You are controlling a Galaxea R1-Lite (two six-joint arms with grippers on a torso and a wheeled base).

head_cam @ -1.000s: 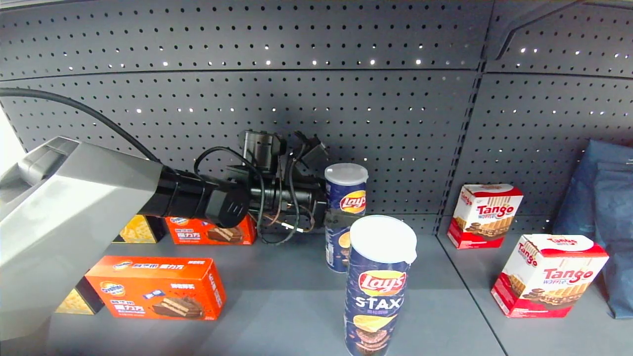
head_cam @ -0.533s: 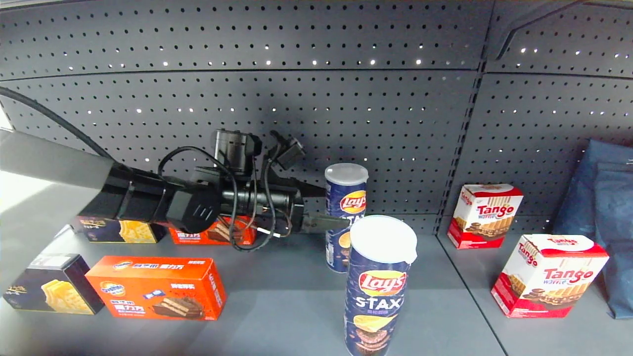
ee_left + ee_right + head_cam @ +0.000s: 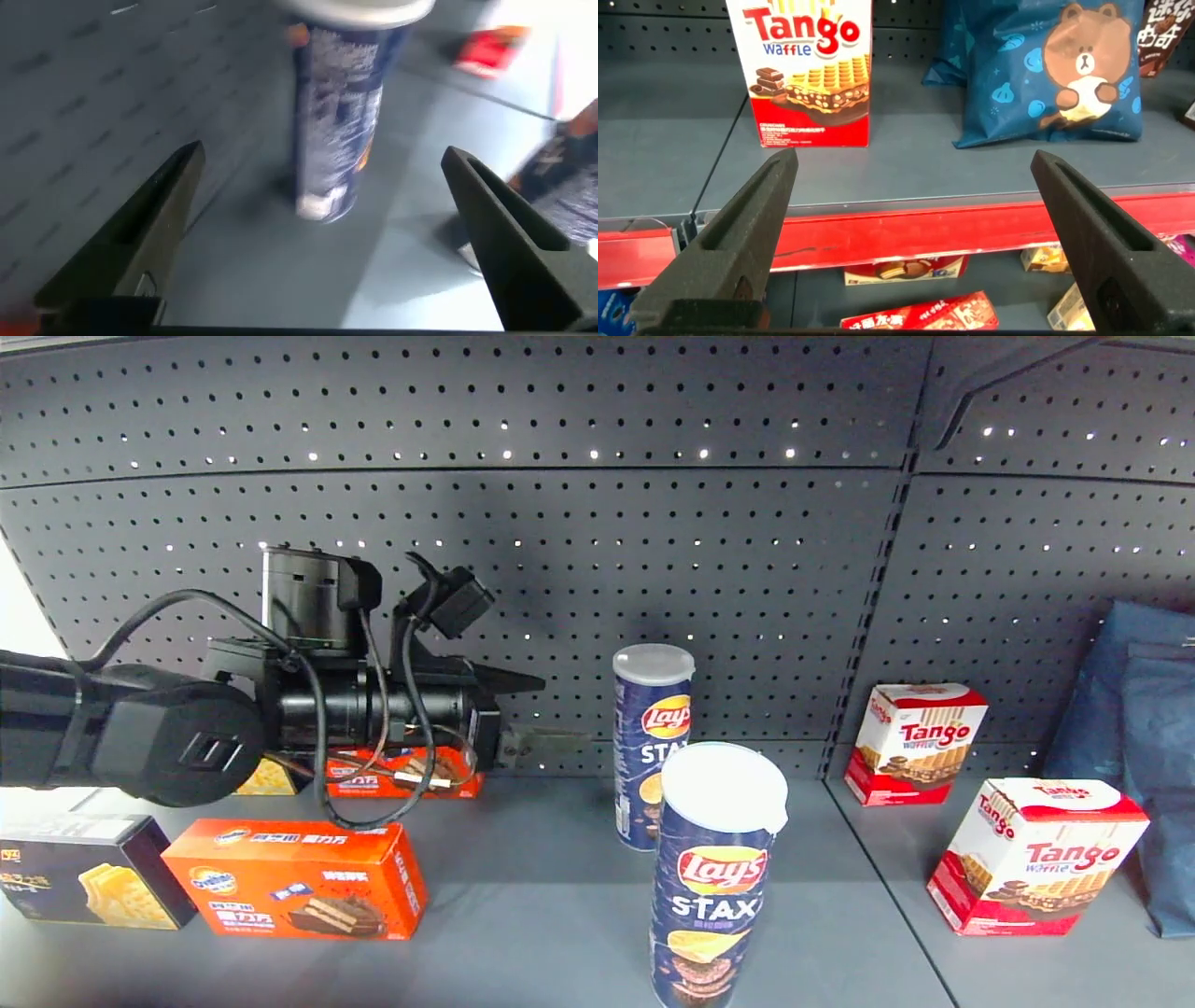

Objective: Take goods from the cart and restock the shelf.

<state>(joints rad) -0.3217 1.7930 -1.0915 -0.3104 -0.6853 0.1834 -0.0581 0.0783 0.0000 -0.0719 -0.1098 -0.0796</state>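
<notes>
Shelf (image 3: pixel 523 915): grey deck, pegboard back, goods along its whole width

Your right side: blue bag (image 3: pixel 1153 756) at the edge of the head view. Just beside it is the front wafer box (image 3: pixel 1034 854), and the rear wafer box (image 3: pixel 913 742) sits back by the pegboard. Both are upright.

Your left side: front cake box (image 3: pixel 294 879), orange, lying flat. The dark cracker box (image 3: pixel 89 885) is just beside its outer end. The rear cake box (image 3: pixel 401 775) is partly hidden behind your left arm.

Middle: rear can (image 3: pixel 653 747) upright near the pegboard, lid on. The front can (image 3: pixel 717 873) is upright nearer you, lid on, and overlaps the rear one in the head view. You cannot tell whether they touch.

Left gripper (image 3: pixel 560 712): held level above the deck, on the left of the rear can and apart from it. Fingers are spread wide with nothing between them. The left wrist view is blurred; a can stands beyond the fingers (image 3: pixel 149 224), probably the rear one.

Right gripper (image 3: pixel 915 159): fingers spread wide, empty. It faces a red-edged shelf (image 3: pixel 924 229) carrying a waffle box (image 3: pixel 808 70) and a bear bag (image 3: pixel 1046 70), well apart from both
</notes>
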